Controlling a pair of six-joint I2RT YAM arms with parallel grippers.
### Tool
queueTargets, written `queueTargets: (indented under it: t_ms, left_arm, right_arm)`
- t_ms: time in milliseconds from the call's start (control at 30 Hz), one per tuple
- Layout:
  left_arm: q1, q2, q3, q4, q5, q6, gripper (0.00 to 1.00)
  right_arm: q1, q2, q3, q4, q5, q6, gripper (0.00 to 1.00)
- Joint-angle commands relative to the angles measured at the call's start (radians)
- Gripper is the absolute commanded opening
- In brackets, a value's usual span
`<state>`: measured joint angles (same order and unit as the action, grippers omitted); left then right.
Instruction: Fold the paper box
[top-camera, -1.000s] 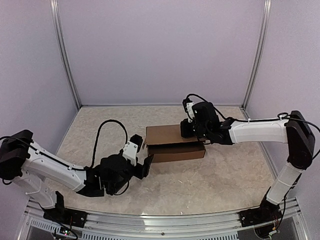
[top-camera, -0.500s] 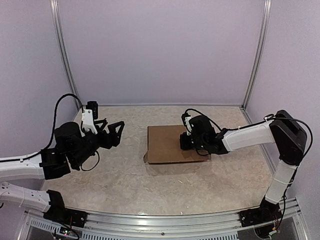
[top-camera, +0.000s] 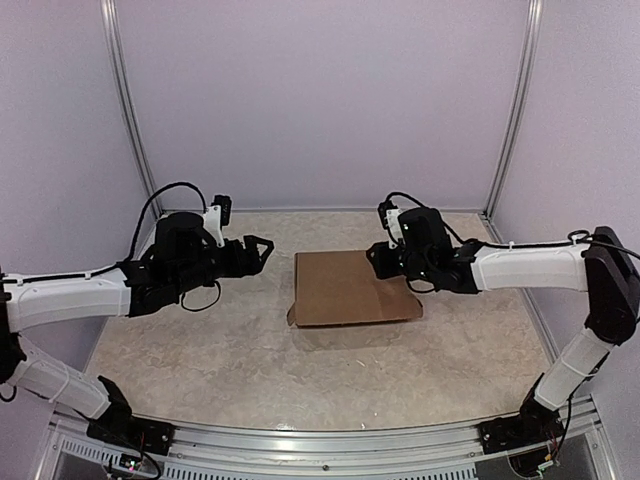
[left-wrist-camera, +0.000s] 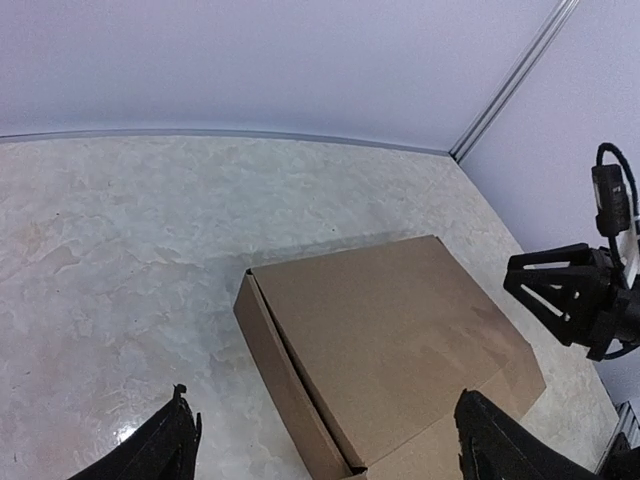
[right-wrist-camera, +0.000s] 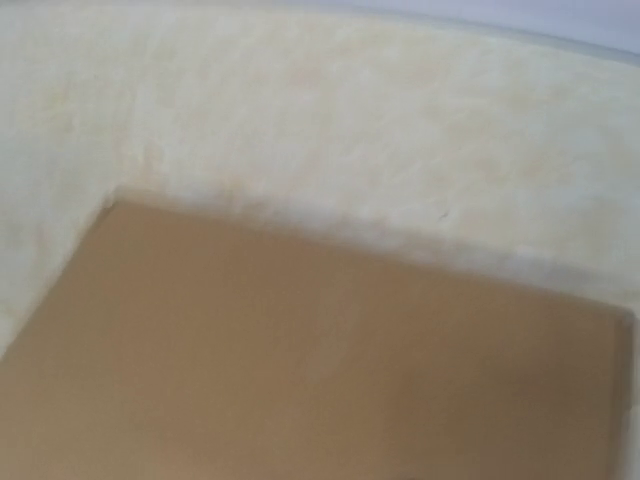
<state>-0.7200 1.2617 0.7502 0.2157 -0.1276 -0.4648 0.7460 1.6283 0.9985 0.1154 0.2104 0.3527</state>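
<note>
Top external view: one paper box (top-camera: 352, 288) lies shut and flat on the marbled table (top-camera: 250, 370), with bare tabletop along all four of its edges. Two arms and two grippers are in view. The left gripper (top-camera: 262, 248) hangs above the table, well apart from the box, and an open strip of surface runs between its tips and the box's near side wall. Its arm reaches in from the left with the forearm roughly level and the wrist turned toward the box. In the left wrist view both fingers (left-wrist-camera: 165, 450) stand spread wide with nothing between them. The box sits ahead of them, its side wall and one corner facing the camera, with a slit showing at that corner. The right gripper (top-camera: 378, 258) sits over the box's corner farthest from the arm bases, on the right arm's own side. Its forearm stretches level from an upright link by the right wall (top-camera: 570, 150). The right wrist view is blurred, showing only the brown lid just below and pale table beyond its edge. Whether that gripper is spread or closed, or touches the lid, cannot be told. The back wall (top-camera: 320, 100) stands well beyond both hands.
</note>
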Motion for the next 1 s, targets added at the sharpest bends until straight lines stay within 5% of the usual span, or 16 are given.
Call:
queueTargets:
  t_ms: [0,300,600,967]
  left_arm:
    - [0.038,0.124,0.104,-0.069,0.153,-0.059,0.86]
    - [0.071,0.358,0.214,-0.066,0.32,-0.141,0.85]
    - [0.088,0.477,0.269,-0.142,0.384,-0.184,0.8]
    - [0.094,0.561,0.253,-0.134,0.431,-0.209,0.7]
  right_arm:
    - [-0.059,-0.072,0.024,-0.109,0.002,-0.017,0.41]
    - [-0.17,-0.143,-0.05,-0.161,-0.121,0.045,0.74]
    - [-0.253,-0.106,-0.146,-0.128,-0.323,0.119,0.65]
    - [-0.255,-0.051,-0.182,-0.119,-0.368,0.134,0.52]
